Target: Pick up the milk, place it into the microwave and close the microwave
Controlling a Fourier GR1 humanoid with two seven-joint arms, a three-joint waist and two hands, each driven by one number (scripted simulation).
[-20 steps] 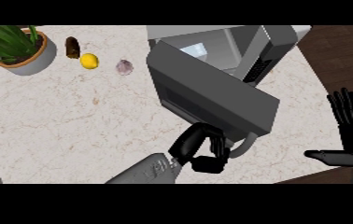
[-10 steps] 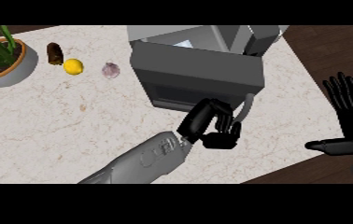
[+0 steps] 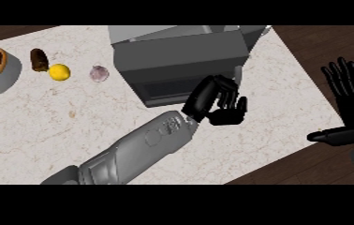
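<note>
Your pale marbled stone surface [image 3: 55,125] carries the whole scene, and on it the large grey box-shaped microwave [image 3: 181,62] sits toward the back, its dark grey door [image 3: 176,71] swung most of the way across the front. You are on the closing step, by my reading: the milk shows nowhere on the surface, so it is probably inside the microwave, though the door hides the cavity and you cannot confirm that. Your left robot hand [image 3: 220,102], on the long grey forearm [image 3: 138,149], rests against the door's lower right edge near the pale handle [image 3: 239,74], fingers partly curled and holding nothing that you can see. Your right robot hand [image 3: 339,97] rests open at the view's right edge, fingers up, off the surface. The next move calls for pushing the door flush against the microwave body, keeping contact near the handle side. Off to the left lie a small yellow lemon [image 3: 59,71], a pale garlic bulb [image 3: 99,73] and a dark brown oblong item [image 3: 39,60].
</note>
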